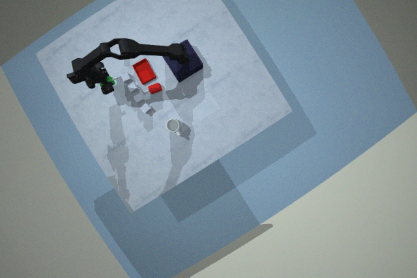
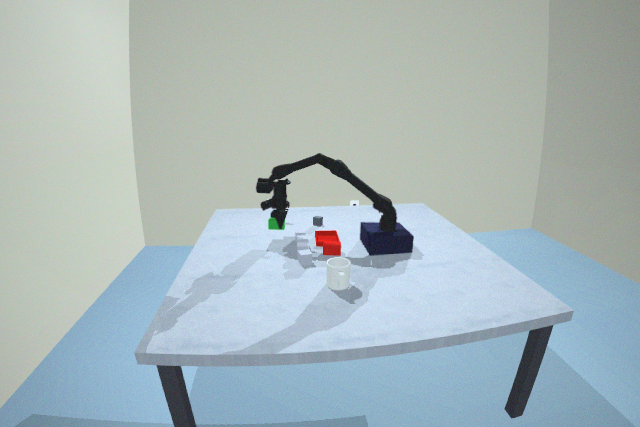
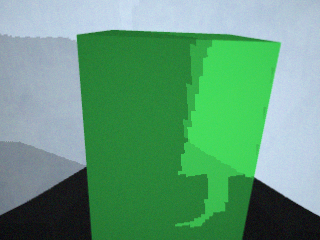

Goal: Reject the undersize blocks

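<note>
The half-open gripper (image 1: 108, 85) (image 2: 279, 226) grips the green GO gauge (image 1: 111, 80) (image 2: 276, 223) (image 3: 165, 135) beside the steel blocks (image 1: 126, 77) (image 2: 301, 244), well inside the table's edges.

A plain room, beige walls (image 2: 336, 76), blue floor (image 1: 286, 32) (image 2: 93, 298).

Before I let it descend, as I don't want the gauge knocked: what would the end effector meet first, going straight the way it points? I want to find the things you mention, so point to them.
Probably the table (image 1: 235, 99) (image 2: 439, 293) (image 3: 302, 100), with the held green gauge (image 1: 111, 80) (image 2: 273, 224) (image 3: 140, 125) touching first; the remaining height is unclear.
</note>
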`<state>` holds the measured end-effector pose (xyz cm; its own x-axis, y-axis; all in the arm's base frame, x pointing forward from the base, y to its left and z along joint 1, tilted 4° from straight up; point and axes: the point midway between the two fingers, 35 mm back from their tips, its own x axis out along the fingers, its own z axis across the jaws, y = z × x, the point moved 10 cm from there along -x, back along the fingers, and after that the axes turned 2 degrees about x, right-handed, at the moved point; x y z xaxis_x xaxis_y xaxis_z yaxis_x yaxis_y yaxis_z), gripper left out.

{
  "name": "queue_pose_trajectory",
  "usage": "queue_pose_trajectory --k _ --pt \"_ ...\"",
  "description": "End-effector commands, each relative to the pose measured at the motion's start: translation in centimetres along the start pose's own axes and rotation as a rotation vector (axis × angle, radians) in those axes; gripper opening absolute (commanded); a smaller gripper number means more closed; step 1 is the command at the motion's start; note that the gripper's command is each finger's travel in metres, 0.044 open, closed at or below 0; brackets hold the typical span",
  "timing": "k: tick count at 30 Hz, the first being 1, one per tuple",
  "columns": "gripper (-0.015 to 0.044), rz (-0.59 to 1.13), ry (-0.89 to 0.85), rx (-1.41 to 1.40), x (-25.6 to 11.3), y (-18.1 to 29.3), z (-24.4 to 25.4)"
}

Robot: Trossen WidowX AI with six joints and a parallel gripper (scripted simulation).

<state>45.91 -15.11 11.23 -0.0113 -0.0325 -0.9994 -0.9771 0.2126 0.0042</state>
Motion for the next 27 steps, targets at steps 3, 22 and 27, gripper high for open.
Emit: queue_pose_trajectory --k 3,22,27 --pt "0.0000 0.002 0.000 -0.005 1.0 -0.1 0.1" --pt "0.0000 0.002 -0.001 -0.005 3.1 -0.3 0.2" --pt "0.0000 0.002 -0.001 -0.005 3.7 -0.4 0.2"
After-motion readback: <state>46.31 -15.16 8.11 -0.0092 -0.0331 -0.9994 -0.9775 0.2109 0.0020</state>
